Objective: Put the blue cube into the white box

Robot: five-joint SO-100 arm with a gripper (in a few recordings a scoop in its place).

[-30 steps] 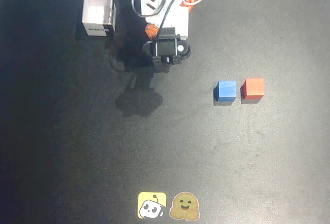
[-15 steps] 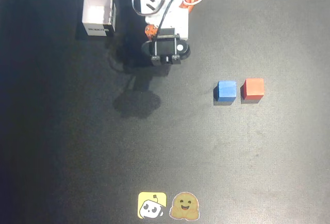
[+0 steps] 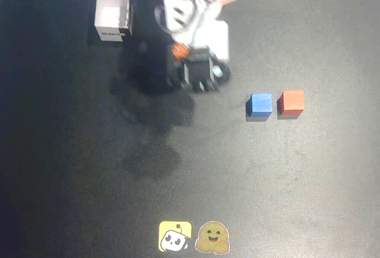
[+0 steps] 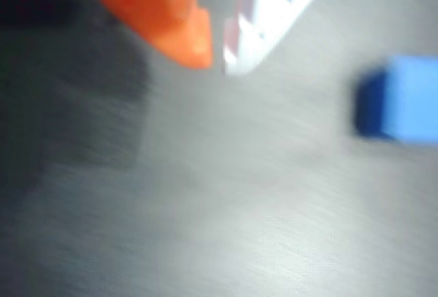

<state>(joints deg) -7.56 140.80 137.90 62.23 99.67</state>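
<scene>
Gripper is hanging above the mat, jaws nearly closed, gripping nothing. Blue cube is sitting right of the tips in the wrist view, well apart, beside the red cube. White box is standing upper left in the overhead view.

The setting looks like a robotics demo or hobby lab bench, judging by the plain dark mat covering the table and two cartoon mascot stickers at its near edge.

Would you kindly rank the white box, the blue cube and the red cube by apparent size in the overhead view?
1. White box, clearly the largest.
2. Blue cube and red cube: they look alike in size, so no ranking between them.
</scene>
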